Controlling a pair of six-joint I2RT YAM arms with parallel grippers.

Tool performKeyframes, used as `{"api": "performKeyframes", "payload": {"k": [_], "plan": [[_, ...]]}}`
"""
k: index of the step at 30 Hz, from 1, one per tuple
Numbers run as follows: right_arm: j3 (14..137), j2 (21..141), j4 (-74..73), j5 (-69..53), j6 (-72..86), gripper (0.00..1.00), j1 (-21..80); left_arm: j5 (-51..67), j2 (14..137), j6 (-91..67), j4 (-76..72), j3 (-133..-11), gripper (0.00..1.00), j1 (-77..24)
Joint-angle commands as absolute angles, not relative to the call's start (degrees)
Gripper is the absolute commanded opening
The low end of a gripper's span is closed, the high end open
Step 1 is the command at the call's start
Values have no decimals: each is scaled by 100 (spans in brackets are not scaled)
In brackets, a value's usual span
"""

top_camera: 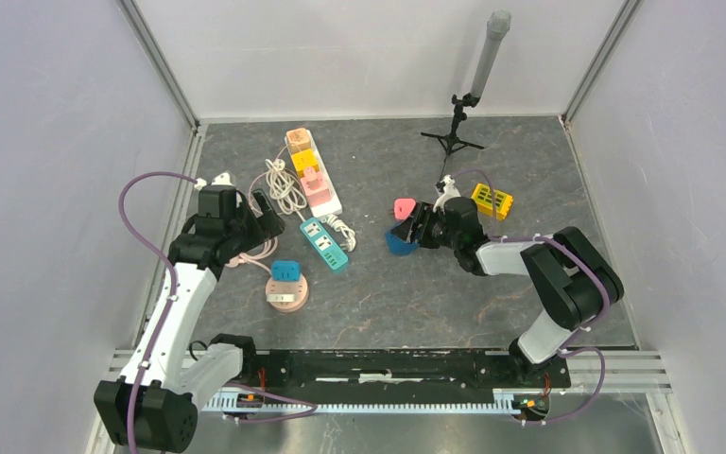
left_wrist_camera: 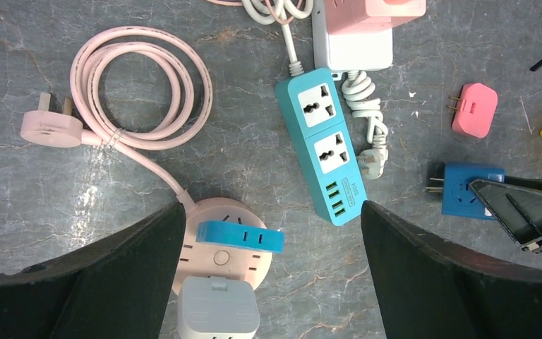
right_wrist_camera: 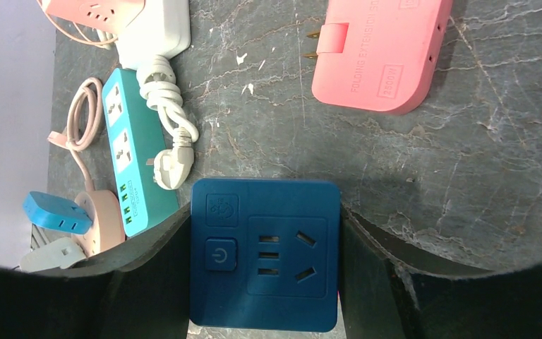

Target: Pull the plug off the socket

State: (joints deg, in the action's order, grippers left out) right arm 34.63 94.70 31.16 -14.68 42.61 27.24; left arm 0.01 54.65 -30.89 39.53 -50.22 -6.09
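Left gripper (left_wrist_camera: 273,212): hangs over the round socket's coiled cord, left of the teal power strip (top_camera: 324,243); jaws spread wide, gripping nothing.
Round pink socket (top_camera: 288,295): on the table just near-left of the teal strip's USB end, its pink cord coiled to the strip's left.
Blue plug (top_camera: 286,271): seated on top of the round socket, standing up from it; seen from the left wrist its long axis runs side to side, the right end dipping slightly toward the strip.
Grey plug (left_wrist_camera: 217,309): on the socket's side away from the strip.
Dark blue adapter (right_wrist_camera: 265,254): right of the strip, prongs pointing back toward it, socket face turned to the right wrist camera.
Right gripper (top_camera: 414,232): fingers pressed against both sides of the dark blue adapter.
Pink adapter (top_camera: 404,206): lying flat, right of the strip, just beyond the gripper.
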Motion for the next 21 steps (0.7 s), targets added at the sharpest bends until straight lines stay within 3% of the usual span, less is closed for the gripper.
{"api": "performKeyframes", "payload": {"k": [1,3,7,14,21], "plan": [[3404,9246,3129,-1020,4047,68,2698,-33,5418,-2895,3972,-5018,100,-590],[3347,9014,3012,-755,3792,81,2707,130,5433,-2838,3977,-5039,100,-589],[3500,8666,2423,-308,3331,91,2707,292,5497,-2729,4081,-5111,100,-589],[3667,8144,2140,-276,2855,93,2904,231,5434,-2715,4199,-5150,100,-591],[4023,7995,2125,-193,2273,90,4117,34,5241,-2757,4266,-5169,100,-589]]}}
